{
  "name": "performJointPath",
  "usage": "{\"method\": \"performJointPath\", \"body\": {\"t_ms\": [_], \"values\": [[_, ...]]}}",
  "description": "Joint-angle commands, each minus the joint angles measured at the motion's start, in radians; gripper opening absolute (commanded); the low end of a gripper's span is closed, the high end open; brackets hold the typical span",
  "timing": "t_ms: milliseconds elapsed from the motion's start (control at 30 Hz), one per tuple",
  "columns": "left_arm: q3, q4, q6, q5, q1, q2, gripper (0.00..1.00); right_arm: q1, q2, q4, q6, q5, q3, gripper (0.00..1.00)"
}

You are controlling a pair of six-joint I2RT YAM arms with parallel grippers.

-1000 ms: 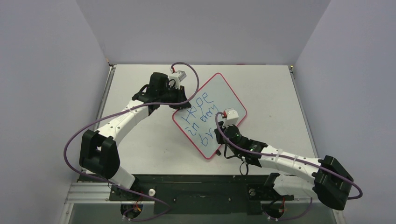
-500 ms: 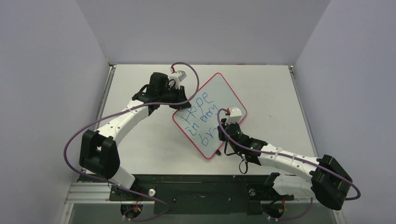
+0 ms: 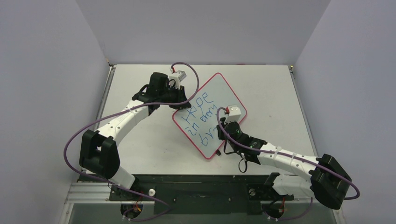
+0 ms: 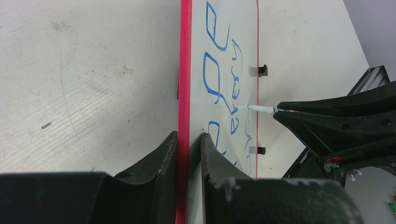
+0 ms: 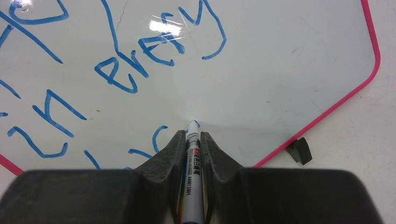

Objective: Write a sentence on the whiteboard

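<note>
The whiteboard [image 3: 219, 100], white with a red-pink rim, lies tilted on the table. Its blue sentence [image 3: 201, 116] reads "Hope in every br". My left gripper [image 3: 180, 88] is shut on the board's far-left rim [image 4: 184, 93], one finger on each side. My right gripper [image 3: 224, 125] is shut on a white marker [image 5: 192, 154]. The marker's tip [image 5: 192, 123] touches the board just right of the third line's last stroke. The lettering also shows in the right wrist view [image 5: 140, 60]. A black clip [image 5: 299, 150] sits on the near edge.
The grey table [image 3: 261, 88] is walled on three sides by lilac panels. A second black clip [image 4: 262, 70] shows on the board's edge in the left wrist view. The right arm's fingers [image 4: 336, 121] and marker reach over the board there.
My right gripper has moved the marker right and slightly up the board, past the "br" of the third line. The left arm and the board have not moved.
</note>
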State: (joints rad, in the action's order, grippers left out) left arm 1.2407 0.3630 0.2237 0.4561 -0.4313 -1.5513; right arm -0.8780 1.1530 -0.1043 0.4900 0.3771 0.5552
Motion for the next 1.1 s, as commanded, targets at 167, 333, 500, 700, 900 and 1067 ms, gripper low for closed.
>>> {"method": "performJointPath", "body": {"t_ms": [167,333,500,700,900,1067], "values": [[0.011,0.086,-0.092,-0.119,-0.01,0.003,0.0,-0.04,0.027,-0.046,0.006,-0.055,0.037,0.0],[0.011,0.086,-0.092,-0.118,-0.009,0.002,0.0,-0.062,0.024,-0.047,0.018,-0.05,0.022,0.0],[0.012,0.086,-0.092,-0.118,-0.01,0.003,0.0,-0.073,0.017,-0.04,0.037,-0.031,0.004,0.0],[0.011,0.086,-0.092,-0.117,-0.011,0.003,0.0,-0.073,-0.013,-0.028,0.061,-0.012,-0.049,0.0],[0.012,0.085,-0.09,-0.115,-0.011,0.003,0.0,-0.073,-0.053,-0.008,0.085,0.002,-0.099,0.0],[0.011,0.085,-0.09,-0.116,-0.012,0.001,0.0,-0.072,-0.08,0.013,0.095,0.032,-0.117,0.0]]}}
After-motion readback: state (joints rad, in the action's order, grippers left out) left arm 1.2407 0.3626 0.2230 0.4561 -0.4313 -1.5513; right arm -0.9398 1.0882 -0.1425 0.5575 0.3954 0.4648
